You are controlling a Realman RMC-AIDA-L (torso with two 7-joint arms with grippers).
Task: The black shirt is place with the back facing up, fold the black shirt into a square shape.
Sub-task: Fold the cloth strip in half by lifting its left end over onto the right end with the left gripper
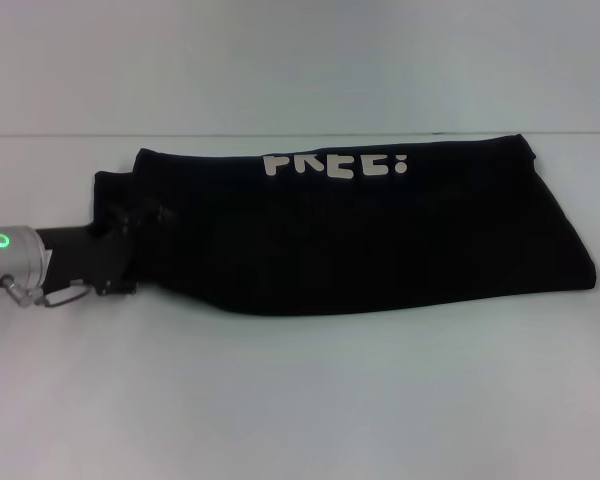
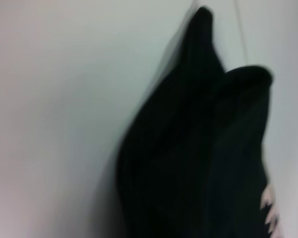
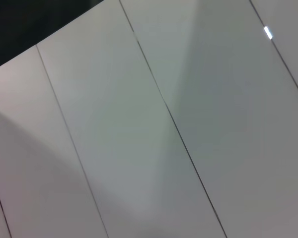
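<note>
The black shirt [image 1: 360, 235] is lying across the middle of the white table [image 1: 300, 400], already doubled lengthwise into a long band, with cream lettering [image 1: 335, 165] showing along its far edge. That narrow shape suggests the lengthwise folds are done and a crosswise fold is being set up, so that the band can be brought down to a square.

The left arm [image 1: 40, 255] is being held low over the table at the shirt's left end, and the left gripper [image 1: 130, 220] is lying against the cloth there, probably so that this end can be carried over toward the right. Whether its fingers are spread or pinching the fabric cannot be told, since black metal and black cloth are merging in the head view. In the left wrist view, bunched folds of the shirt [image 2: 198, 158] are rising close ahead of the camera.

The right gripper is not being shown; only pale panelled surfaces with thin dark seams [image 3: 174, 119] are being seen from its wrist.

The table is plain and matte, meeting a pale wall [image 1: 300, 60] behind.
</note>
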